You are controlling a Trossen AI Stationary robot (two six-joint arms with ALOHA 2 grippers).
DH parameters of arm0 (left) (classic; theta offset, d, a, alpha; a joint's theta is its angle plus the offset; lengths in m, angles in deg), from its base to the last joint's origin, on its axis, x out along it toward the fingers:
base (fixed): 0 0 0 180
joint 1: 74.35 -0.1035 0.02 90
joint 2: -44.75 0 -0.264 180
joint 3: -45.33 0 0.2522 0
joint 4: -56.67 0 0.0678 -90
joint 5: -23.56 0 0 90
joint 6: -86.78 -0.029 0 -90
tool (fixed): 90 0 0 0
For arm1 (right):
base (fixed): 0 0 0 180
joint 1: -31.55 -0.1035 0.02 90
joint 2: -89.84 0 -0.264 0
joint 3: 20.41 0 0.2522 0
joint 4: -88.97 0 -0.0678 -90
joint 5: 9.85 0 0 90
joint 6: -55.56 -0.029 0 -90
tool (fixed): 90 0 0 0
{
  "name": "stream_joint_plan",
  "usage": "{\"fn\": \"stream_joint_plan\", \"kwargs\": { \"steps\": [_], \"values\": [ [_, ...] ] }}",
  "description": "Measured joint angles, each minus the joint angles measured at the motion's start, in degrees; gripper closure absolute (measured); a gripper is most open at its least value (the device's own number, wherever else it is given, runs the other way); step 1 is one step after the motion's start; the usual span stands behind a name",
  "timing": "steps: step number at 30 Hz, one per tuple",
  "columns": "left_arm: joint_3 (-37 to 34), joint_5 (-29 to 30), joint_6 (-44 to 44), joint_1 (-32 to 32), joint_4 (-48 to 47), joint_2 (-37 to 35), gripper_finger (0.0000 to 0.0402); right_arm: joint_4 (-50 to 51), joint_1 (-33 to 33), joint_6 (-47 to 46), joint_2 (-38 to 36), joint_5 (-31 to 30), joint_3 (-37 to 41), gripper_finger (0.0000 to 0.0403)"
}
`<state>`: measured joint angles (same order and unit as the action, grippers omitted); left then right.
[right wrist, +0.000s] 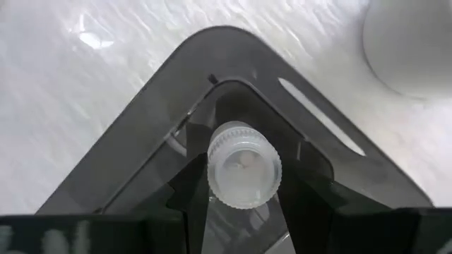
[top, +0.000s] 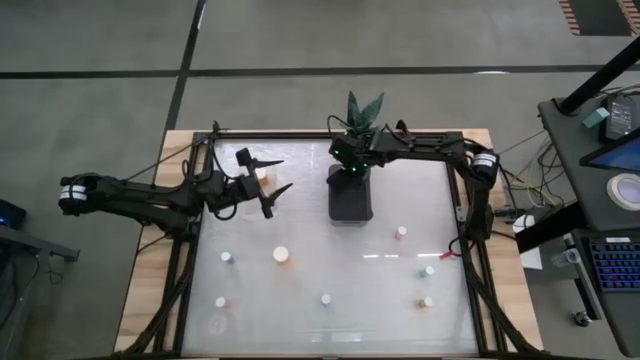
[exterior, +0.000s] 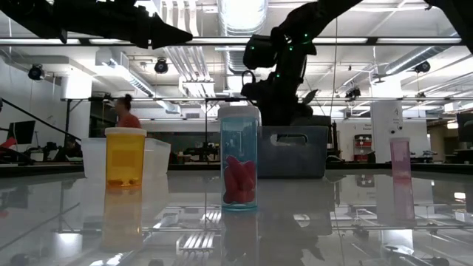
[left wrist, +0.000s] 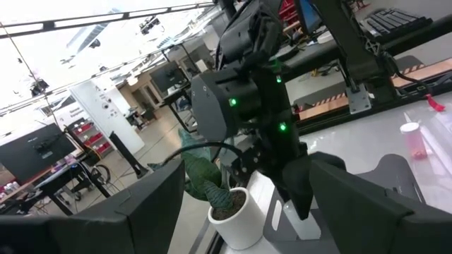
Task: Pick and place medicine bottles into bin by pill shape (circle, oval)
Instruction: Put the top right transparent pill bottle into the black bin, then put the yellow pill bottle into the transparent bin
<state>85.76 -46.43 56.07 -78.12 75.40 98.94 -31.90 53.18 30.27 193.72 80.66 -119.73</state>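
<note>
Top centre of the high view, the right pincer (right wrist: 240,212) pinches a bottle (right wrist: 244,164) over the dark bin (top: 350,197), ready to release; the left pincer (top: 272,174) waits spread.

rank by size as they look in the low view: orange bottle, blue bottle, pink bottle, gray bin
1. gray bin, though it stands farther back
2. blue bottle
3. orange bottle
4. pink bottle, thinnest; its distance from the camera makes this unsure

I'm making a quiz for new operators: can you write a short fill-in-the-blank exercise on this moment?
1. The right gripper holds a white-capped bottle above the dark ____.
2. The left gripper, holding nothing, has its fingers ____.
3. In the low view, the bottle with the teal body holds ____ pills.
4. Behind the bin stands a potted ____.

Missing words: bin; open; red; plant
</note>
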Motion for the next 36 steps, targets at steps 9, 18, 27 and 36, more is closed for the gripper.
{"fn": "stream_joint_plan", "kwargs": {
  "steps": [9,18,27,36],
  "values": [
    [0.00,0.00,-0.06,-0.01,0.00,0.00,0.0116,-3.12,-0.39,-0.55,1.58,-0.02,0.15,0.0266],
    [0.00,0.00,-0.06,-0.02,0.01,0.00,0.0116,-4.46,-0.37,-0.63,2.92,-0.50,0.24,0.0266],
    [0.00,0.00,-0.10,-0.01,0.02,0.00,0.0116,-4.56,-0.37,-0.63,2.87,-0.52,0.24,0.0238],
    [0.00,0.00,-0.13,0.00,0.02,0.00,0.0116,-4.71,-0.37,-0.65,2.75,-0.56,-0.92,0.0208]
  ]
}}
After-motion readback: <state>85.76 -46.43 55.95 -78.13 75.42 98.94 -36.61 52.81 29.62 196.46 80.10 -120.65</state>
